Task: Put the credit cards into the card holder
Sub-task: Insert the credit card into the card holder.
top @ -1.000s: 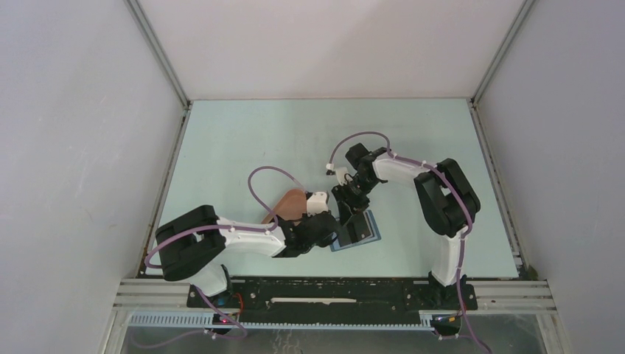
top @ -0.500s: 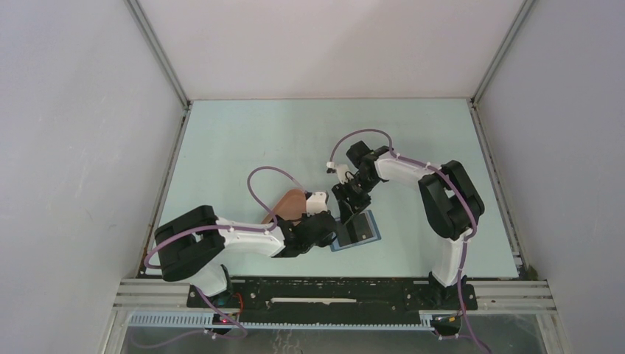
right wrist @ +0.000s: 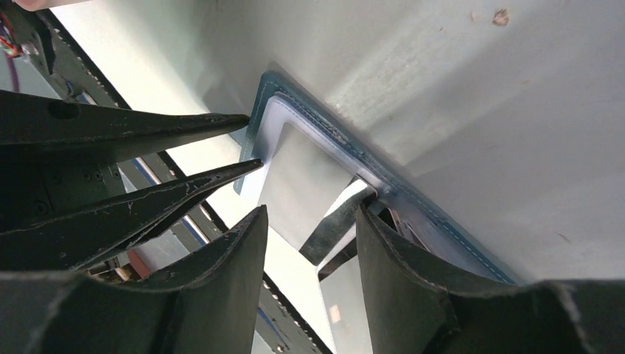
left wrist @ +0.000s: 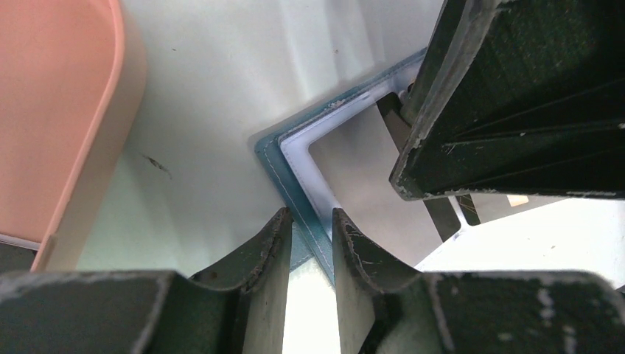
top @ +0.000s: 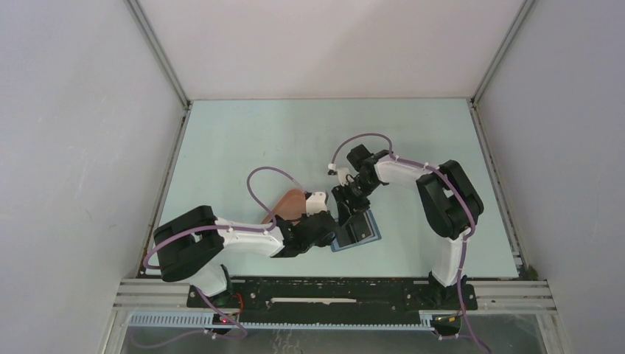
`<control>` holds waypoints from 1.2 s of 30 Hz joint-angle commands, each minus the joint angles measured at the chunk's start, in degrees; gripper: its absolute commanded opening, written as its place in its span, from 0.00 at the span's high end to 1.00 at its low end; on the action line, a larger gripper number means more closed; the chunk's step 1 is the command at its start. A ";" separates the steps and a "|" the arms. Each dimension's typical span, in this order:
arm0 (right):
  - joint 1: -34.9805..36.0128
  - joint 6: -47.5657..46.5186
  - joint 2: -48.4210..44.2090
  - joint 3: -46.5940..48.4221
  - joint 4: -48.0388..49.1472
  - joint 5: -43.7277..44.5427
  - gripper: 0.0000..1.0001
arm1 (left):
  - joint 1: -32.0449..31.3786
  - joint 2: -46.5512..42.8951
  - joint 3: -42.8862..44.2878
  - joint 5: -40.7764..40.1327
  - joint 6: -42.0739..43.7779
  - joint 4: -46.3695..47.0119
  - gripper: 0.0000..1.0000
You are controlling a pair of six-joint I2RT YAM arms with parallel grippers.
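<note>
Wallet [left wrist: 276, 162] edge in L gripper [left wrist: 311, 217] (cramped)

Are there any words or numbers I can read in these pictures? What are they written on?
None. No words, numbers, labels or signs show anywhere in these views.
The wallet looks plain blue, with nothing printed on the parts that show.
The pink tray has no writing either.
</note>
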 commanded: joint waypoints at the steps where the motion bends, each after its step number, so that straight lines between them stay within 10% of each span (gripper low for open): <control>1: -1.29 3.51 -1.90 -3.58 2.97 -0.71 0.43 | 0.04 -0.16 -2.06 2.46 -0.52 -3.14 0.68; 21: -3.95 4.36 -2.89 -6.89 7.22 -12.60 0.44 | 0.21 -3.51 -3.04 3.23 -0.88 -0.15 0.66; 36: -5.50 -12.59 -18.04 -5.48 0.22 -11.89 0.44 | 0.19 -25.09 -12.17 4.28 2.24 6.45 0.54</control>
